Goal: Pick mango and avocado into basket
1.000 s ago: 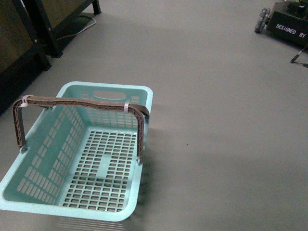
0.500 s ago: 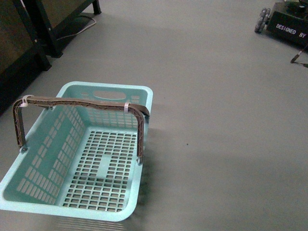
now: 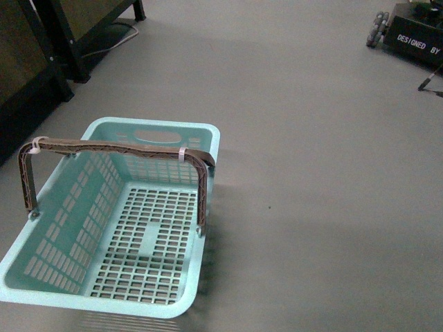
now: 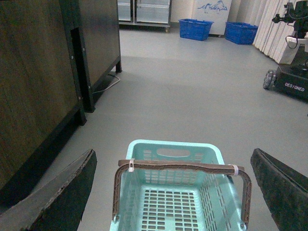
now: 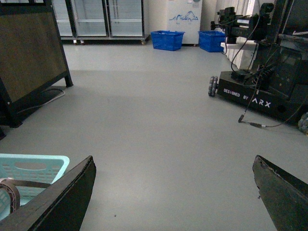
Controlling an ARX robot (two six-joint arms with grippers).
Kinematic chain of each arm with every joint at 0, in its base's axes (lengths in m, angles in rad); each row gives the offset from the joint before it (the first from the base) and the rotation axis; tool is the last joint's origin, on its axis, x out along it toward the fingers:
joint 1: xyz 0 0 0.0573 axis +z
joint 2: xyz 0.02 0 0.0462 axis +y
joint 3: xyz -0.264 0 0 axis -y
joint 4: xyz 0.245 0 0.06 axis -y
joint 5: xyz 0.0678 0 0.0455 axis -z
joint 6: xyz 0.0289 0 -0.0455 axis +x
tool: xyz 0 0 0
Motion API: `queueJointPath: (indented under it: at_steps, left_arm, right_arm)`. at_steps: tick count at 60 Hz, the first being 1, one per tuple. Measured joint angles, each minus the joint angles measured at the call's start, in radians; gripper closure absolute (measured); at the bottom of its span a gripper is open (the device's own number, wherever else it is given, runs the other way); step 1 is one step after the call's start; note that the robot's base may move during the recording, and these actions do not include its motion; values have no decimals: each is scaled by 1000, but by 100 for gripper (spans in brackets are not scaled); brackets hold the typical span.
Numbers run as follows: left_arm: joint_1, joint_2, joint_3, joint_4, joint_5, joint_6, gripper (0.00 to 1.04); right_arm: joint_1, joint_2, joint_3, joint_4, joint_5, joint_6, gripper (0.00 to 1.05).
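The light turquoise basket (image 3: 149,135) stands on the grey floor at the lower left of the front view, empty, its brown handle (image 3: 118,146) arched upright across it. The left wrist view frames the basket (image 4: 173,147) between the wide-apart fingers of my open left gripper (image 4: 175,192), which hangs above it. My open right gripper (image 5: 175,192) looks over bare floor, with a corner of the basket (image 5: 33,160) beside its left finger (image 5: 62,199). Neither gripper holds anything. The mango and the avocado are out of view. No arm shows in the front view.
A dark wooden cabinet on black legs (image 3: 41,41) stands left of the basket, with a white cable (image 3: 114,38) on the floor. A black wheeled robot base (image 5: 250,94) sits at the right. Blue crates (image 5: 168,39) and glass-door fridges (image 5: 96,19) line the far wall.
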Motion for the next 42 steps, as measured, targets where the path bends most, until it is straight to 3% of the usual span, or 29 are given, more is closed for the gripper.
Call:
queueJointPath:
  at_steps: [6,10,13,19,29,42]
  left_arm:
    - [-11,5,0,1,-31,-2,7]
    - [-56,66,6,17,-214,-43,7]
    - [-60,141,16,23,-261,-93,7]
    - [-32,426,86,114,-209,-323,7]
    - [-31,922,171,405,-89,-622,7]
    - [-98,1554,330,688,-58,-915,7]
  right_arm:
    - [0,0,0,0,0,0,8]
    - [0,0,0,0,0,0,8]
    - [0,0,0,0,0,0,8]
    - [0,0,0,0,0,0,8]
    - [0,0,0,0,0,0,8]
    - [0,0,0,0,0,0,8]
